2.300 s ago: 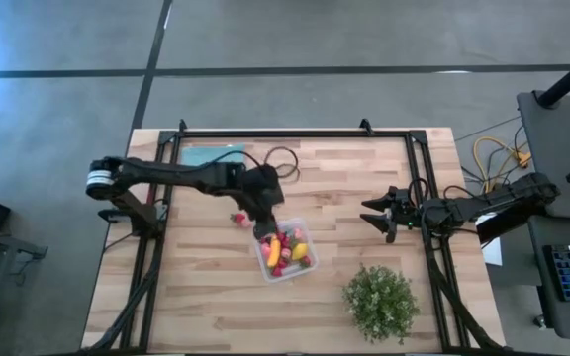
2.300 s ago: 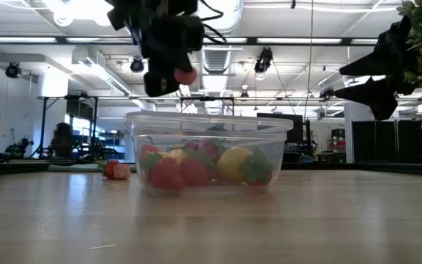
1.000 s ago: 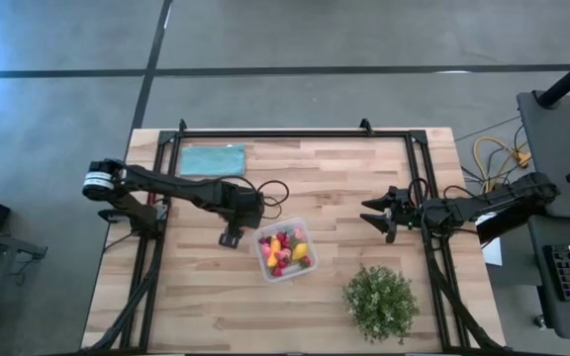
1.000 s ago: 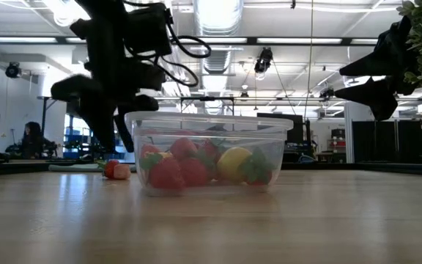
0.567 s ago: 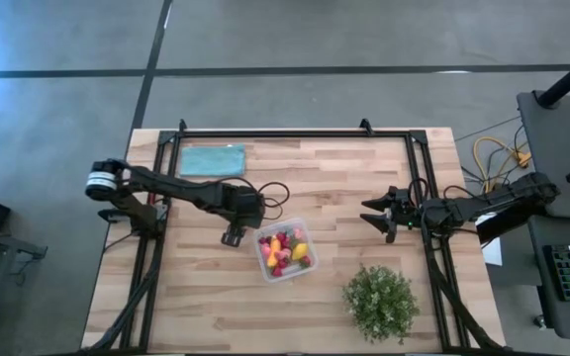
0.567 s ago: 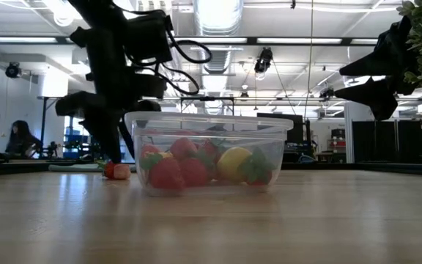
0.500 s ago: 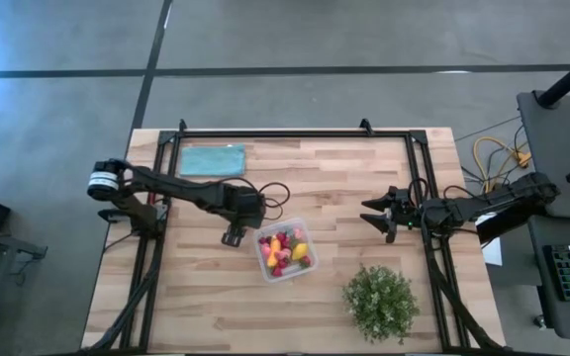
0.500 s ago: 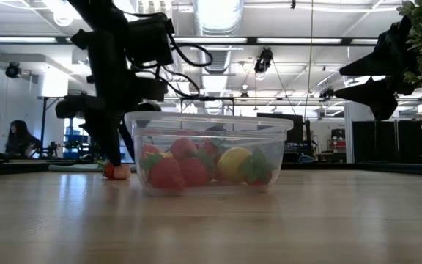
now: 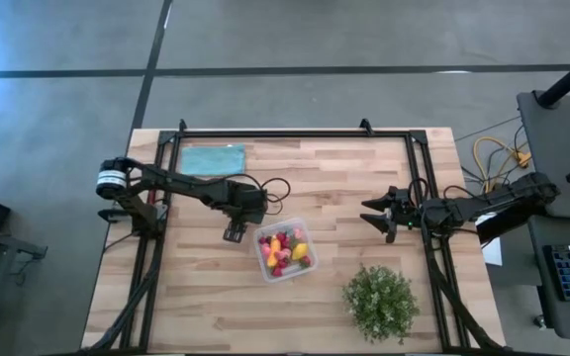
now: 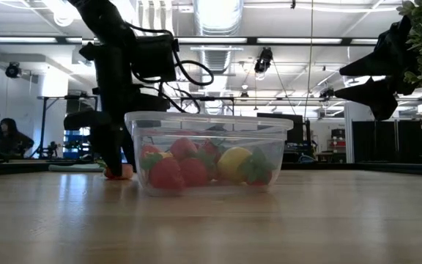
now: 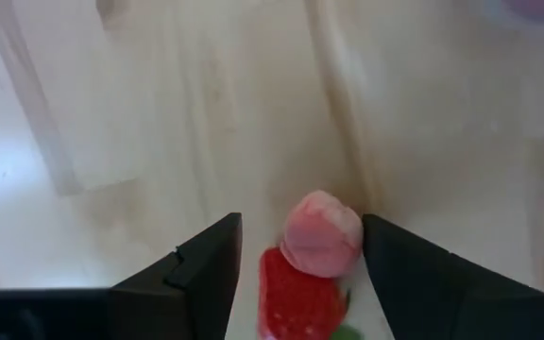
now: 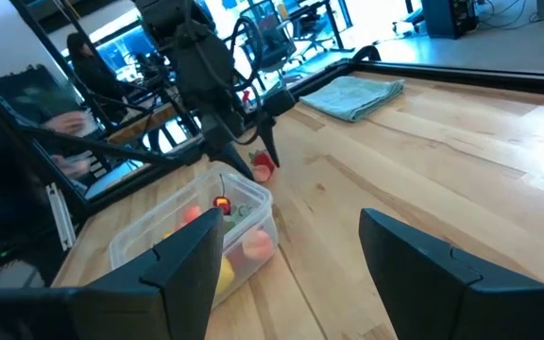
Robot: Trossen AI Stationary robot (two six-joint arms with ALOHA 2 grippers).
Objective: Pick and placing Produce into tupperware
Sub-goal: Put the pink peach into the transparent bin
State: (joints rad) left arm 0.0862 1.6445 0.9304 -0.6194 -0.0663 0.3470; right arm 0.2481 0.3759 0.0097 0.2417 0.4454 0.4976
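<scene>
The clear tupperware (image 9: pixel 285 250) (image 10: pixel 207 150) stands mid-table with several red, pink, yellow and orange produce pieces inside. Just off its left far corner, a pink piece (image 11: pixel 321 233) and a red piece (image 11: pixel 298 295) lie together on the wood (image 10: pixel 116 171) (image 12: pixel 263 166). My left gripper (image 9: pixel 234 233) (image 11: pixel 300 247) points down over them. It is open, one finger on each side of the pair, and the pink piece lies close to one finger. My right gripper (image 9: pixel 374 216) (image 12: pixel 291 255) hangs open and level at the table's right side, with nothing between its fingers.
A green leafy bush (image 9: pixel 381 302) stands near the right front corner. A teal cloth (image 9: pixel 213 158) lies flat at the far left. The left arm's cable loops over the wood (image 9: pixel 279 188) beside the tupperware. Black rails (image 9: pixel 295 132) frame the table.
My left gripper has sunk toward the table beside the tupperware's left wall, so that its open fingers now reach down around the loose pink and red pieces. The pieces and the tupperware have kept their places.
</scene>
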